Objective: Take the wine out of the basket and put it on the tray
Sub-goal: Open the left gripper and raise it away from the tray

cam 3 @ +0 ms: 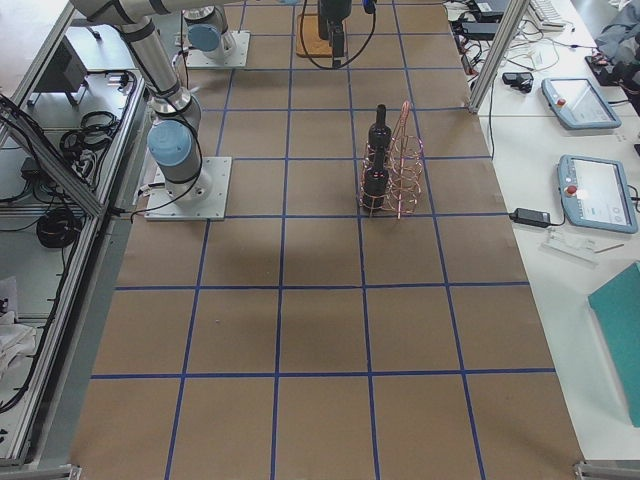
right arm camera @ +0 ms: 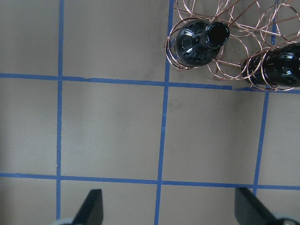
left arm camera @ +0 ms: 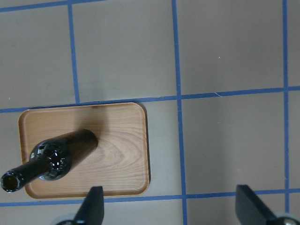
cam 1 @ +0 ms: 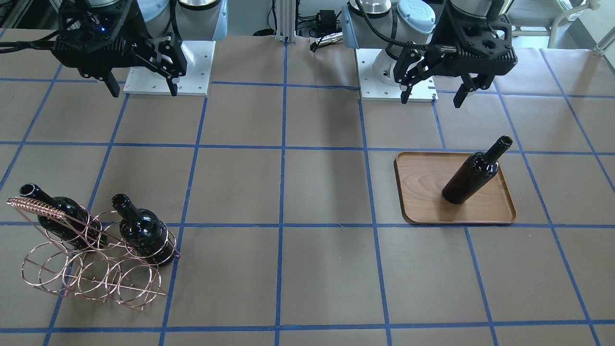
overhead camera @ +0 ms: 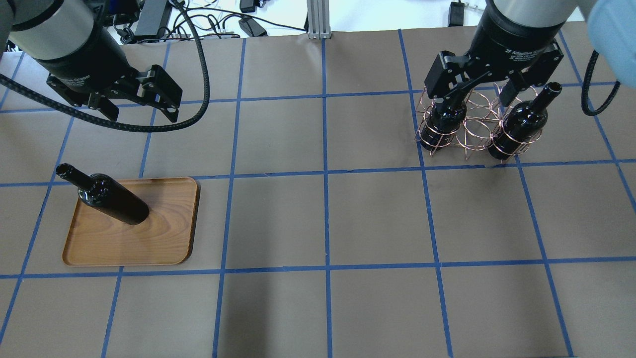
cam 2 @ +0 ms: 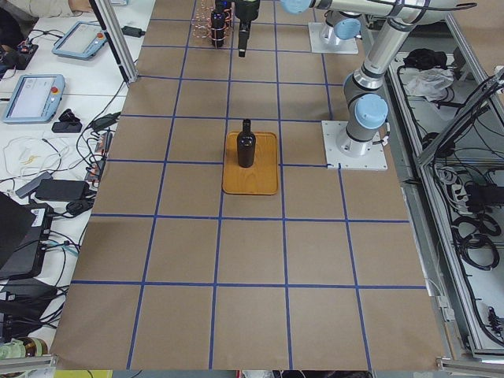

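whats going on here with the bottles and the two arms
Two robot arms have to move wine from the basket to the tray. One wine bottle stands upright on the tray; two more bottles sit in the basket. The left gripper and right gripper hang open and empty above the table.

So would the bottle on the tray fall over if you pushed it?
Probably: the wine bottle stands tall and narrow on the tray, so a push up high could tip it. Its glossy glass looks slippery and breakable.
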